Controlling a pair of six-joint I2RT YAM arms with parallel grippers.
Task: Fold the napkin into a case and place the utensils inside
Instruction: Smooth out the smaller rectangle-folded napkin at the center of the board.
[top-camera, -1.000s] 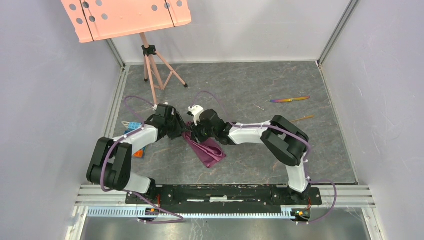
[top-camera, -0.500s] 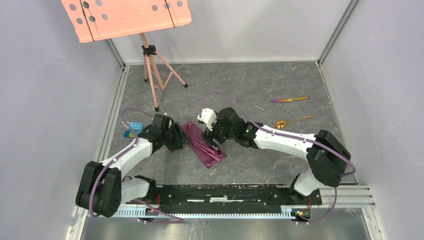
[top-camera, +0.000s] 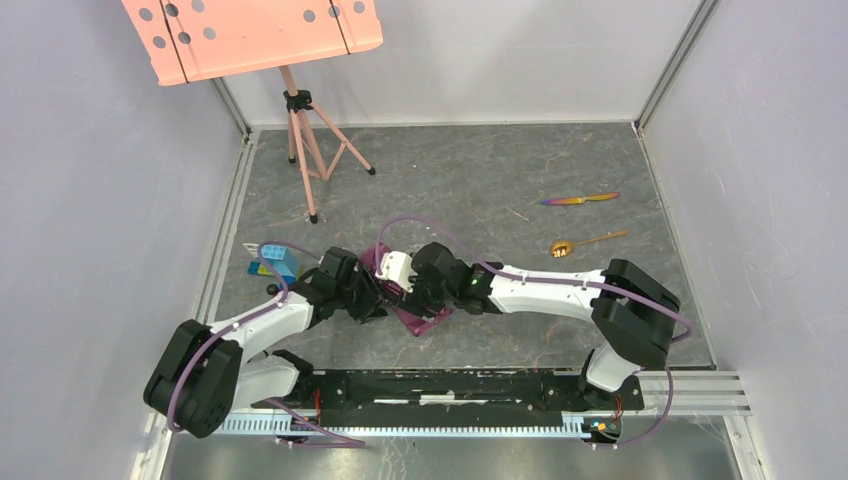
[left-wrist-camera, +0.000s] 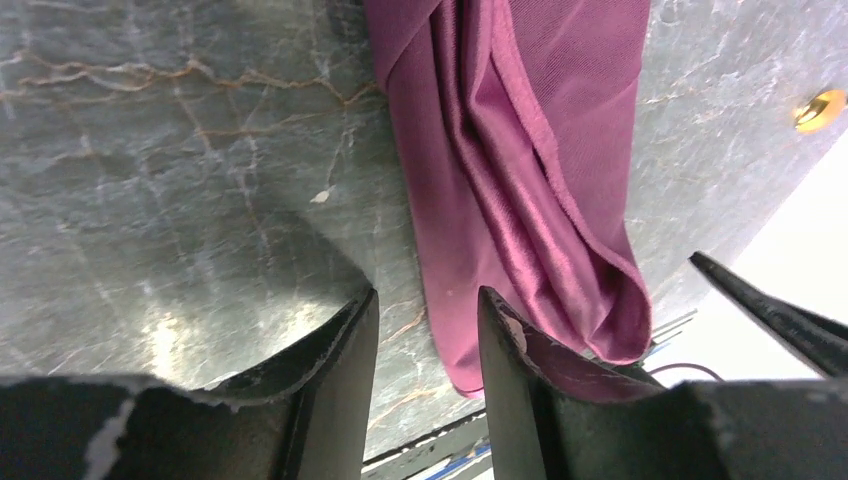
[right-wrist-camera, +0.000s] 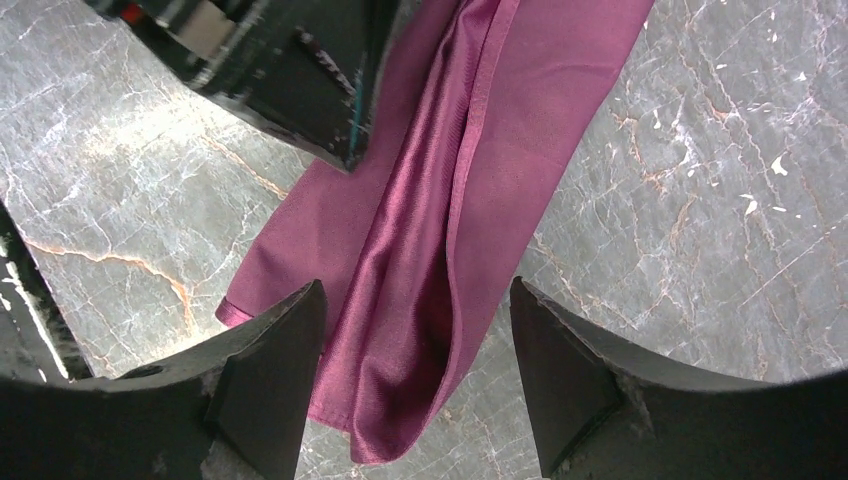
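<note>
The right pincer (right-wrist-camera: 415, 300) is spread wide, straddling the near end of the napkin (right-wrist-camera: 450, 200). The left pincer (left-wrist-camera: 425, 300), slightly parted and empty, sits at its edge. Best to pinch all layers together, low to the tabletop (top-camera: 520, 180). The folded strip lies mid-tabletop, running far-left to near-right.

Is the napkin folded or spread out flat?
Folded. The napkin lies as a narrow strip. Both wrist views show overlapping lengthwise layers and a rounded fold at one end.
</note>
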